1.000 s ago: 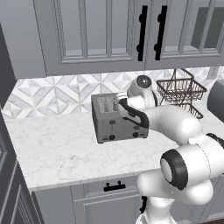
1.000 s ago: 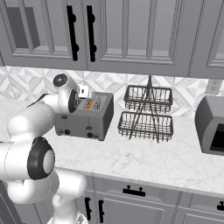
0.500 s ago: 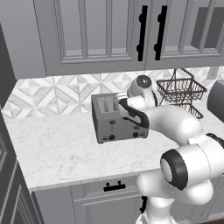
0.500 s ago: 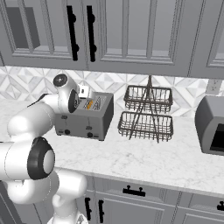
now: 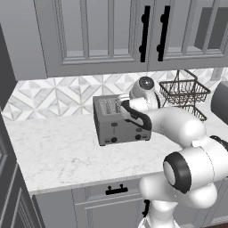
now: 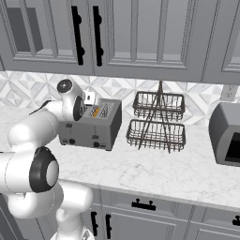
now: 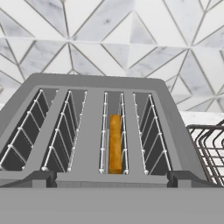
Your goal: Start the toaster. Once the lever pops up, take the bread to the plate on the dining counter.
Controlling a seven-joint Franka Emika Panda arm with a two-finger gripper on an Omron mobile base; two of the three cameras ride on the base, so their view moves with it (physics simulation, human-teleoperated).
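One bread (image 7: pixel 115 143) slice, seemingly seated in toaster (image 7: pixel 100 131).

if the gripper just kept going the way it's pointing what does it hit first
Most likely the toaster: the hand view looks at a slant down onto its slots, centred roughly on the one holding the bread. Whether it meets the slice's top edge or the slot rim first is unclear.

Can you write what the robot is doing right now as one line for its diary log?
place: gripper above toaster | gripper: open, holding nothing | bread: in third slot from left in hand view | plate: not reached yet
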